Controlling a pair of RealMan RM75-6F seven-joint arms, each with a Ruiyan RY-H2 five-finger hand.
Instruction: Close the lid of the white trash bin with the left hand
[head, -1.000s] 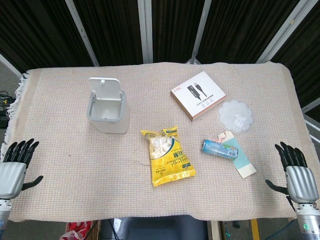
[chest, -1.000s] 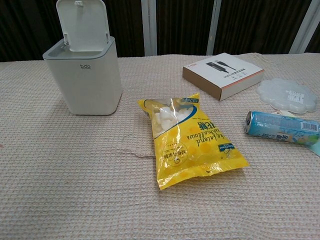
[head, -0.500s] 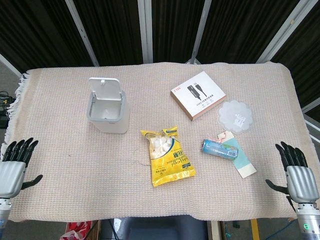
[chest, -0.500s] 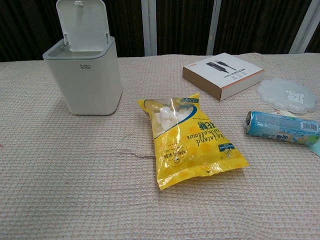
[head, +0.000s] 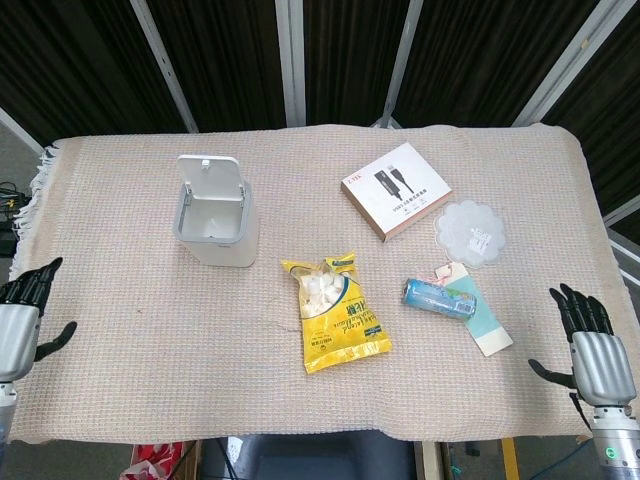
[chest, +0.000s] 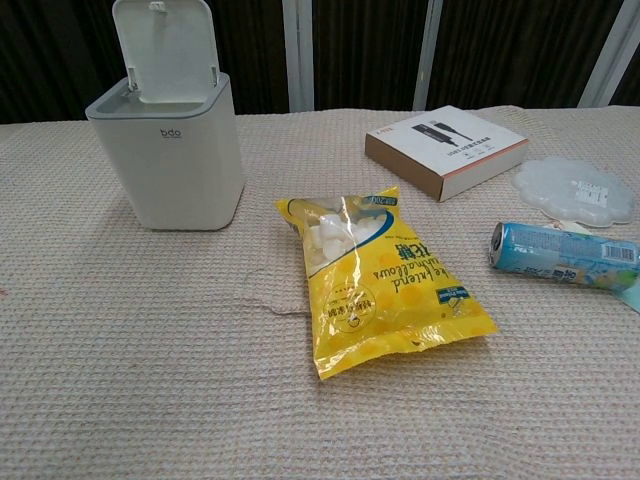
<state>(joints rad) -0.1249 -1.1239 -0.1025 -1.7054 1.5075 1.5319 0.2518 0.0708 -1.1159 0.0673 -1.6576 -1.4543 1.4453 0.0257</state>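
Observation:
The white trash bin (head: 215, 222) (chest: 170, 150) stands on the left half of the table with its lid (head: 212, 178) (chest: 163, 48) tipped up and open at the back. My left hand (head: 18, 318) hovers at the table's near left corner, far from the bin, fingers half curled and holding nothing. At the near right corner my right hand (head: 591, 345) is open and likewise empty. Neither hand shows in the chest view.
A yellow snack bag (head: 331, 312) (chest: 381, 276) lies mid-table. To the right are a white cable box (head: 396, 189) (chest: 446, 150), a round translucent lid (head: 470, 231) (chest: 575, 189), a blue can (head: 439, 297) (chest: 563, 255) and a card (head: 480, 322). A beige woven cloth (head: 120, 290) covers the table.
My left hand has slid a little to the left and up, now partly cut off by the frame edge. The bin, its lid and the right hand have not moved.

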